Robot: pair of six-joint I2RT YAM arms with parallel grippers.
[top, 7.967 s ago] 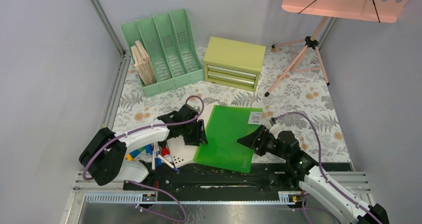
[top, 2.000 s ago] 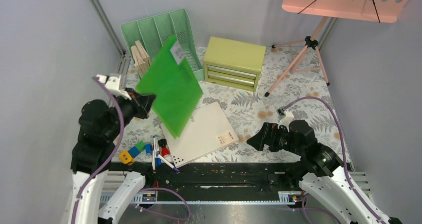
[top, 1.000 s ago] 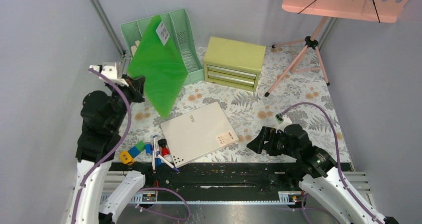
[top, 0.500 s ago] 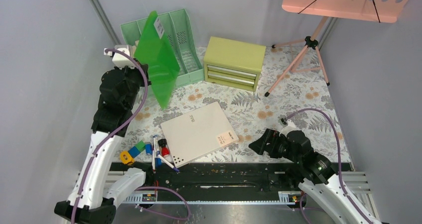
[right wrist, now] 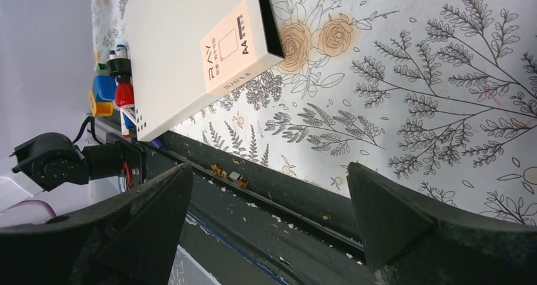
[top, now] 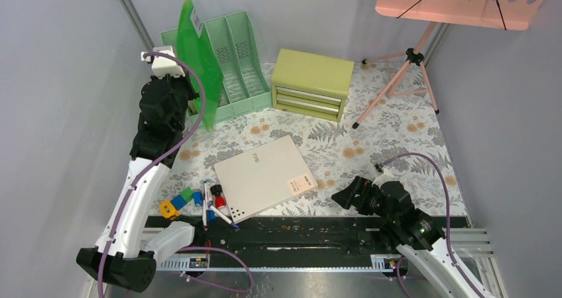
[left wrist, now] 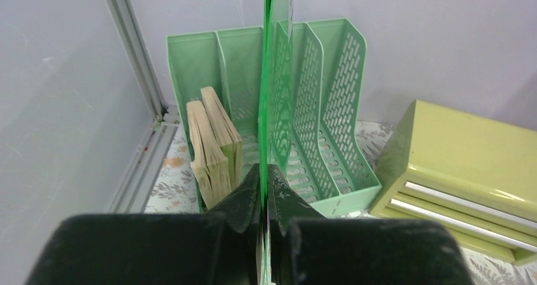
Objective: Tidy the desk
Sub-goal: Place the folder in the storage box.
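A translucent green folder (top: 199,66) stands upright on edge, pinched at its side edge by my left gripper (top: 189,102), which is shut on it. In the left wrist view the folder (left wrist: 268,76) runs edge-on up from the gripper (left wrist: 264,171), in line with a divider of the mint-green file rack (left wrist: 329,107). The rack (top: 238,59) stands at the back left of the desk (top: 397,146). A white A4 pad (top: 265,175) lies flat near the front. My right gripper (top: 344,197) hovers open and holds nothing by the front edge. It (right wrist: 269,171) faces the pad (right wrist: 190,44).
Tan books (left wrist: 212,145) fill the rack's leftmost slot. A yellow-green drawer chest (top: 311,83) sits right of the rack. A pink stand's tripod (top: 404,73) is at the back right. Pens and small coloured blocks (top: 199,202) lie at the front left by the black rail (top: 285,235).
My left arm has lifted the green folder off the pad, turned it from flat to upright and carried it back-left to the rack. The right arm has eased back toward the front edge.
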